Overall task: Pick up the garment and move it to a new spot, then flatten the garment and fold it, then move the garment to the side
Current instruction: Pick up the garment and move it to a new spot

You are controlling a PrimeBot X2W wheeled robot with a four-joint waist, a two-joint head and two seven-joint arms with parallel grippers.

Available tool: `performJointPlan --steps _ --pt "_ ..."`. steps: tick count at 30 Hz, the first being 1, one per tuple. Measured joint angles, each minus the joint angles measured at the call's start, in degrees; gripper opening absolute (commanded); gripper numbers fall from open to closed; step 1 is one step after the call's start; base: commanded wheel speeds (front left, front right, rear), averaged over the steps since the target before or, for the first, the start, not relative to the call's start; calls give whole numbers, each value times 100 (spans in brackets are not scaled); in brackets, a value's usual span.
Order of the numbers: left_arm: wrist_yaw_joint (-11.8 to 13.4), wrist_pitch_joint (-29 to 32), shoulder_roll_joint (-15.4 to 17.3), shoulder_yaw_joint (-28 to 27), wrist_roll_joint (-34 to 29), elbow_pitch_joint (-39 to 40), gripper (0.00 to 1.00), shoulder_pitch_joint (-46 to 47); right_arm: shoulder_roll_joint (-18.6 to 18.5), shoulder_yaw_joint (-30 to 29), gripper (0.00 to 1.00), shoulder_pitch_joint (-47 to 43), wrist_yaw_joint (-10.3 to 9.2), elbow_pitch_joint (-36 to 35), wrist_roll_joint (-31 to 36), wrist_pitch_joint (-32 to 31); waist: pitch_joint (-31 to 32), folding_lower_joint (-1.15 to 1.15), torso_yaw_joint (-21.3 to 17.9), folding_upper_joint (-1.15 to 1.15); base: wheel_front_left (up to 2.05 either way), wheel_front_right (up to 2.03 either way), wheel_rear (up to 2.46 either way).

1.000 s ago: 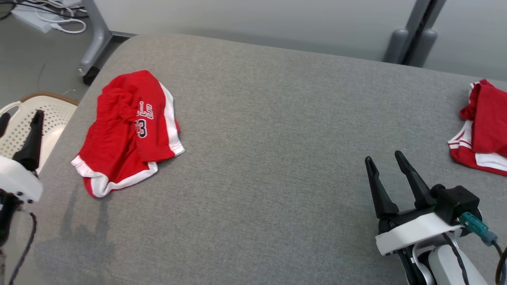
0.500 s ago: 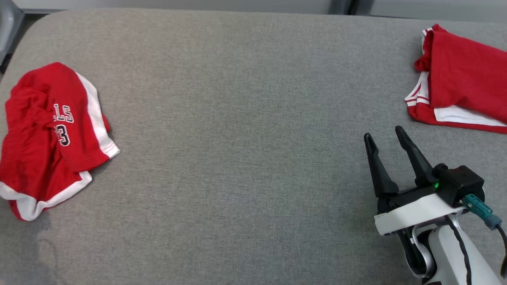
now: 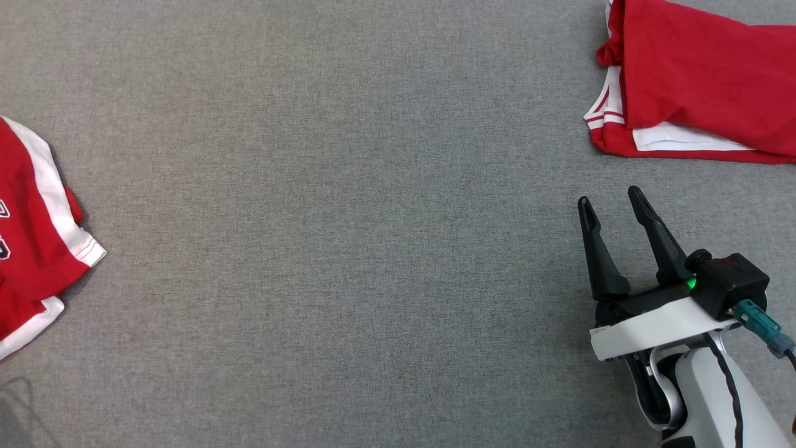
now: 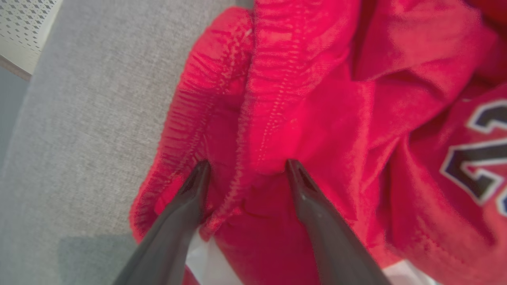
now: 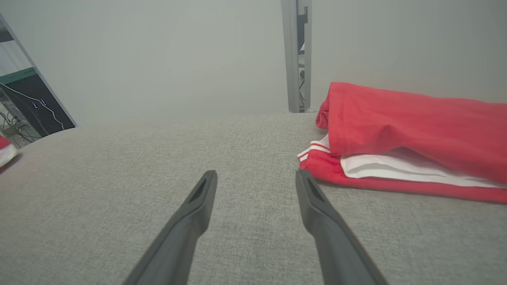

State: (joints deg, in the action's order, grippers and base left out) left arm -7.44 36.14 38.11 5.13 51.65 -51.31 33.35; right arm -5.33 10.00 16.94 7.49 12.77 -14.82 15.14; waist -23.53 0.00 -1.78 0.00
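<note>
The left tool [image 4: 246, 168] stands wide open and holds nothing, its tips straddling the gathered waistband of the crumpled red shorts [image 4: 317, 99], which lie on the grey table [image 3: 348, 186] at 9 o'clock in the head view. The right tool [image 3: 608, 198], equally spread and empty, sits over the table with a folded red garment [image 3: 696, 81] at its 1 o'clock

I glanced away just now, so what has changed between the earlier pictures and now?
The head camera dipped, so the view shifted; the red shorts lie where they were. The left gripper came over their waistband, jaws open. The right gripper stays open and empty; the folded garment is unmoved.
</note>
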Motion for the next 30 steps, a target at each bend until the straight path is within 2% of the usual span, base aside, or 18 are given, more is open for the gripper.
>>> performJointPlan --steps 7,8,9,10,11,12,13,22,30 --pt "1 426 130 144 417 3 100 -10 26 -41 100 -1 0 1 25 0 2 0 -34 0 0 0 0" --pt "1 450 135 162 454 26 95 -14 29 -45 100 -1 0 -1 26 0 2 0 -25 0 0 0 0" --pt "1 467 141 180 481 48 84 -18 35 -47 100 -1 0 -7 31 0 3 0 -16 0 0 0 0" --pt "1 472 144 204 505 69 65 -20 44 -47 100 -1 0 -11 33 0 5 0 -5 0 0 0 0" --pt "1 476 144 231 528 97 49 -24 48 -46 100 -1 0 -11 36 0 6 0 5 0 0 0 0" --pt "1 472 145 254 553 125 27 -29 53 -46 100 0 0 -11 42 0 6 0 14 0 0 0 0" --pt "2 458 152 281 567 171 0 -42 59 -44 100 2 0 -11 43 0 9 0 21 0 0 0 0" --pt "1 162 265 609 772 735 0 -265 110 -42 100 3 0 38 23 0 200 0 52 0 0 0 0" --pt "-1 -104 651 983 734 1379 0 -260 136 -33 100 -116 0 93 -85 0 649 0 55 0 0 0 0"
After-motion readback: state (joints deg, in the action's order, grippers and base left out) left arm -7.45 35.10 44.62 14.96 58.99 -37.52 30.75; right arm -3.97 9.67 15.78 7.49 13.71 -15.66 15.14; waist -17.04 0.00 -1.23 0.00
